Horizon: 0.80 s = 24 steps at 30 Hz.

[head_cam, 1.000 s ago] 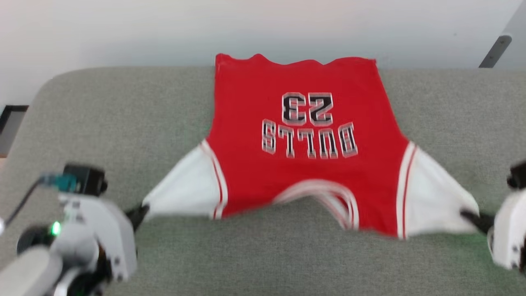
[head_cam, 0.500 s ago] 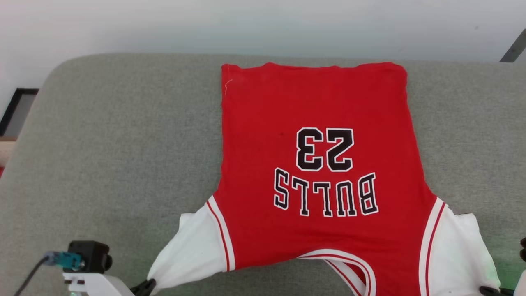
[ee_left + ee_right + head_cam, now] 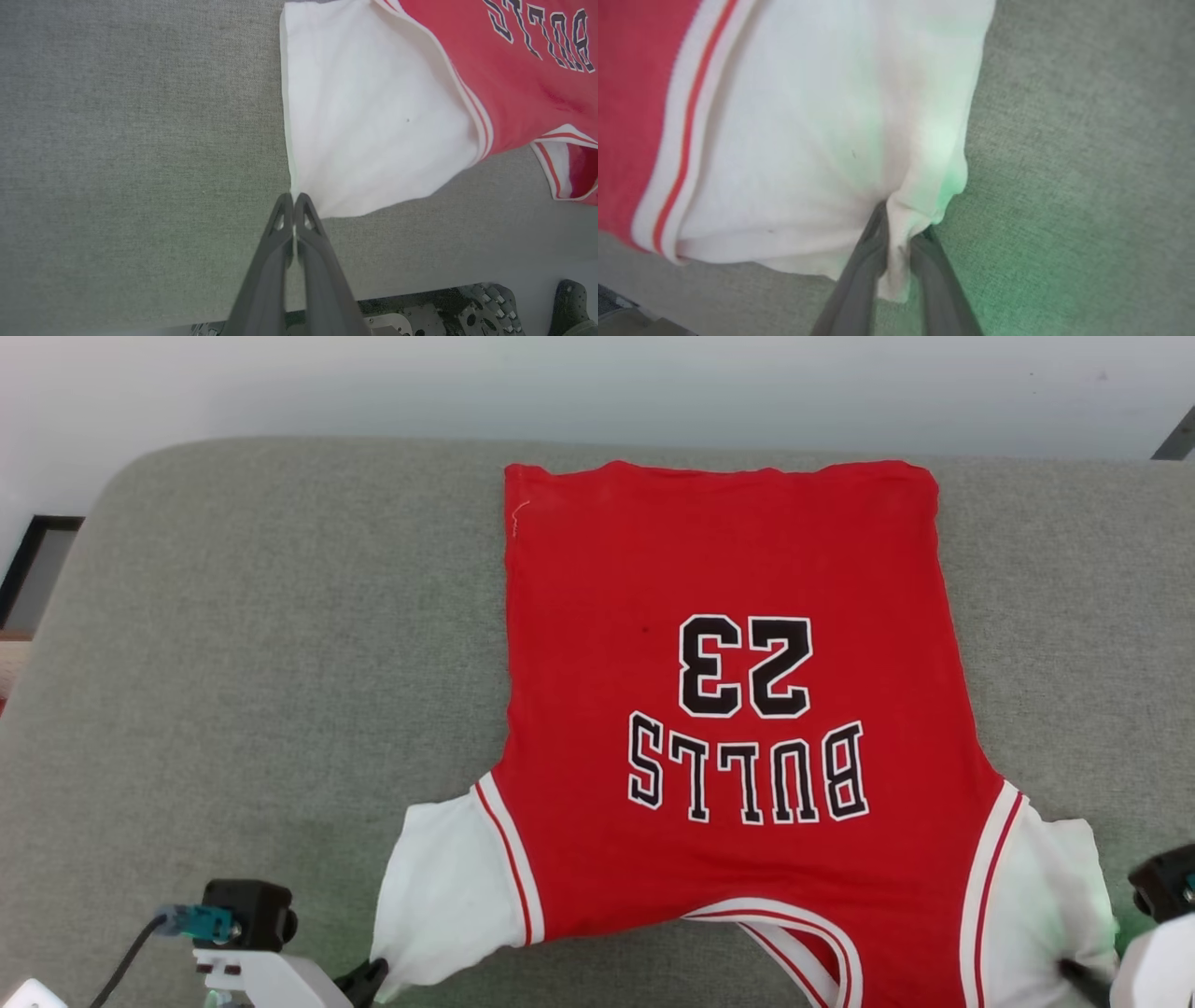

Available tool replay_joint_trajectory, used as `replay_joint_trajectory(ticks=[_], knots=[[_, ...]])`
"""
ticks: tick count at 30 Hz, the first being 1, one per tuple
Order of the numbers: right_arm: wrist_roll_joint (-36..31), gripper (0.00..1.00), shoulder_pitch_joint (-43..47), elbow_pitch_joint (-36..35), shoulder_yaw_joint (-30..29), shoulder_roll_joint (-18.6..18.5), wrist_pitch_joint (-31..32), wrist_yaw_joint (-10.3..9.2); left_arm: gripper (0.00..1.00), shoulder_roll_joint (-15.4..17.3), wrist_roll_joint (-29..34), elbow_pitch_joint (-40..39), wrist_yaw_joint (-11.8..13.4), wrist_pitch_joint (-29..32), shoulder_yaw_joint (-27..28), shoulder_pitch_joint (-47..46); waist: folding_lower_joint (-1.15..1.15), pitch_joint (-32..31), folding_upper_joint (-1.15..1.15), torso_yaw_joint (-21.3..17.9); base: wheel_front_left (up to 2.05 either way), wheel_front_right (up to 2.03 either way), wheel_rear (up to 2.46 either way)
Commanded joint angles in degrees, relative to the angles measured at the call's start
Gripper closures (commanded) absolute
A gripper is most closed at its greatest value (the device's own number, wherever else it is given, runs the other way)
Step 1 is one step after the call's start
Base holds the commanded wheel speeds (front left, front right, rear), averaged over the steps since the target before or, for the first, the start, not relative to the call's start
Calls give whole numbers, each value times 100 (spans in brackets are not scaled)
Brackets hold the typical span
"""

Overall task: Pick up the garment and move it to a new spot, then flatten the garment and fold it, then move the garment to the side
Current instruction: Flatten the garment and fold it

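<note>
Bunched white sleeve corner of garment [image 3: 798, 140] sits pinched between fingers of right gripper [image 3: 903, 218]. Red body up-left of claw; grey fabric [image 3: 1064, 163] to its right.

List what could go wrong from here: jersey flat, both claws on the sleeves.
1. The right claw has a bunched wad of sleeve between its fingers; it may snag on release and drag the jersey askew.
2. The left claw pinches only the very corner of the other sleeve; any tug could slip it out.
3. The collar gapes open, not flat; folding now would likely crease it in.
</note>
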Motion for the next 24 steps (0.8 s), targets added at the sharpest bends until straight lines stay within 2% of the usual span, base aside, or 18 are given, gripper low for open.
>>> replay_joint_trajectory(ticks=[1, 7, 11, 15, 19, 20, 24], knots=[[-11, 0, -21, 200, 165, 171, 162, -42, 100, -33, 43, 26, -26, -3, -17, -55, 0, 5, 0, -14, 0, 0, 0], [285, 0, 43, -683, -98, -79, 924, -27, 100, -69, 29, 24, -31, -60, -10, -7, 0, -11, 0, -95, 0, 0, 0], [613, 0, 69, -1658, -635, -166, 1564, -26, 100, -59, 38, -21, -37, -92, 6, 28, 0, 2, 0, -94, 0, 0, 0], [430, 0, -297, -2380, -1262, -132, 1743, -26, 100, -107, 84, -71, -72, -90, -38, -78, 0, 90, 0, 9, 0, 0, 0], [67, 0, -1247, -2320, -1425, 34, 1444, -26, 100, -217, 196, -100, -146, -79, -110, -264, 0, 288, 0, 166, 0, 0, 0], [67, 0, -1247, -2320, -1425, 34, 1444, -26, 100, -217, 196, -100, -146, -79, -110, -264, 0, 288, 0, 166, 0, 0, 0], [-373, 0, -2565, -1456, -1168, 210, 838, -26, 100, -393, 315, -60, -280, -36, -222, -545, 0, 540, 0, 378, 0, 0, 0]])
